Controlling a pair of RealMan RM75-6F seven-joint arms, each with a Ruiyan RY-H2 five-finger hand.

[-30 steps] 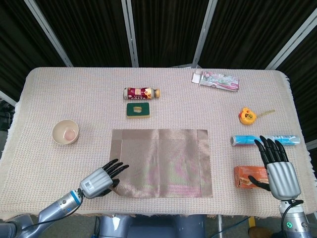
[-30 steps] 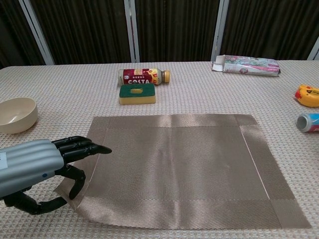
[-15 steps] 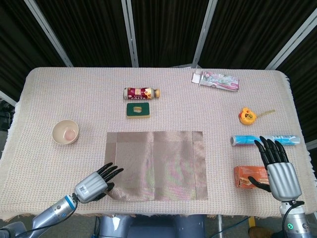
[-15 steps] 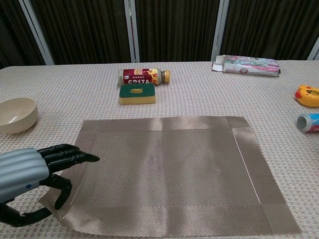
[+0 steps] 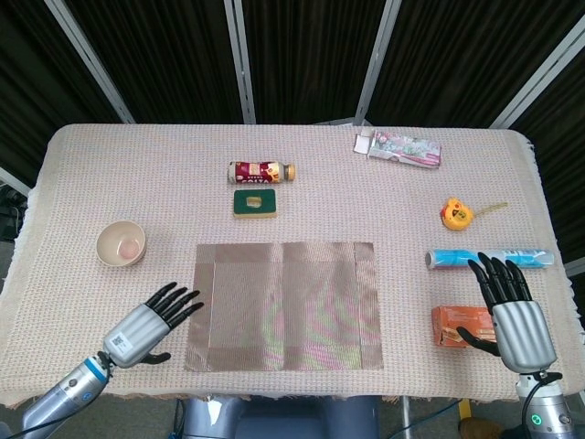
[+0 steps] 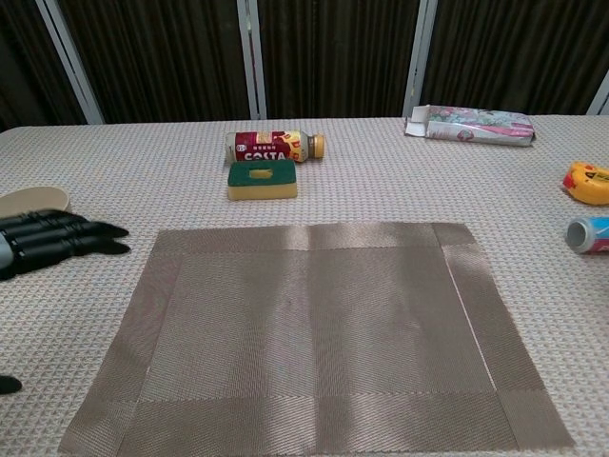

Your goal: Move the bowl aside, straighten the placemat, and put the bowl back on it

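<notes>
Now the left hand (image 5: 146, 322) has let go of the placemat (image 5: 283, 305) and drawn off to its left, fingers spread and empty. The placemat lies flat and square; the bowl (image 5: 122, 244) sits well left. The right hand (image 5: 512, 314) hovers unchanged, fingers apart.

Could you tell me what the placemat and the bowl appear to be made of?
The placemat looks like woven vinyl or plastic mesh: a fine weave with a soft metallic sheen in taupe. The bowl looks like matte plastic or melamine, smooth and cream coloured, though ceramic cannot be ruled out.
</notes>
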